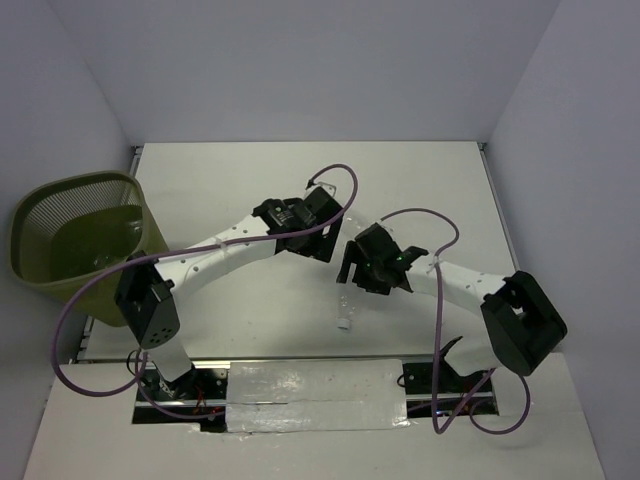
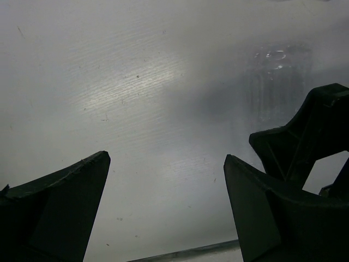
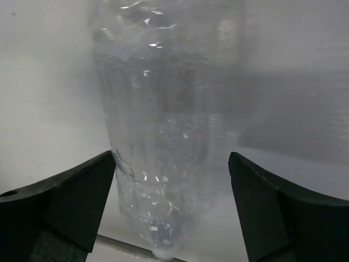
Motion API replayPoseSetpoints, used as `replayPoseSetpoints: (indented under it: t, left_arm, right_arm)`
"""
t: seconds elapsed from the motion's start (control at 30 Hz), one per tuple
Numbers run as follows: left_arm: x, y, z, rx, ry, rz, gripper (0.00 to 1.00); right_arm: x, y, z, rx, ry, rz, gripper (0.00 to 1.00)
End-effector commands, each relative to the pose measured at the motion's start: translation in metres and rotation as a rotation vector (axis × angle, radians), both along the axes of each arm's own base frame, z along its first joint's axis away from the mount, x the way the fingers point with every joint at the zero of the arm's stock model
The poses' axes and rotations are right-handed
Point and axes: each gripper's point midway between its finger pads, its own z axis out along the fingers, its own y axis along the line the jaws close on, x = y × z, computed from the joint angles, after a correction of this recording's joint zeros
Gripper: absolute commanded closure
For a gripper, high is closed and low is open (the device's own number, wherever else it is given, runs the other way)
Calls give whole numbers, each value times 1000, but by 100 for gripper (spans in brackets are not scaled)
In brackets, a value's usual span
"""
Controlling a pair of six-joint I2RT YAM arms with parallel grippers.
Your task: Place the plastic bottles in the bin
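A clear ribbed plastic bottle (image 3: 163, 109) lies on the white table between the fingers of my right gripper (image 3: 172, 158), its neck and white cap toward the camera. The jaws are open; the left finger (image 3: 82, 191) touches the bottle's side and the right finger stands apart from it. In the top view the bottle (image 1: 345, 303) lies just below the right gripper (image 1: 347, 268). My left gripper (image 2: 166, 158) is open and empty, well above the table beside the right one (image 1: 333, 240). The bottle shows faintly in the left wrist view (image 2: 278, 76). The olive-green mesh bin (image 1: 40, 215) stands at the far left.
Faint clear shapes (image 1: 128, 222) lie inside the bin; I cannot tell what they are. The right gripper's black body (image 2: 313, 136) is close to my left gripper's right finger. Purple cables loop over both arms. A taped strip (image 1: 315, 395) runs along the near edge.
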Motion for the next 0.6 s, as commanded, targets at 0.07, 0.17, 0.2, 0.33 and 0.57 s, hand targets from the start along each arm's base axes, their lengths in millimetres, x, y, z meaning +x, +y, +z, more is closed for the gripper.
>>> replayPoseSetpoints:
  t: [0.07,0.17,0.2,0.33,0.57]
  left_arm:
    - [13,21,12,32,-38,104,1]
    - [29,51,16,20,-5,209,0]
    - [33,57,24,-7,-12,223,1]
    - [48,61,58,-168,-34,238,1]
    - [50,22,116,-588,47,97,1]
  right_arm:
    - [0,-8,-3,-42,-33,-21,19]
    - [0,-11,8,-35,-69,-13,28]
    - [0,-12,13,-37,-86,-3,29]
    - [-1,-1,52,36,-187,110,34]
    - [-12,37,171,250,-454,407,34]
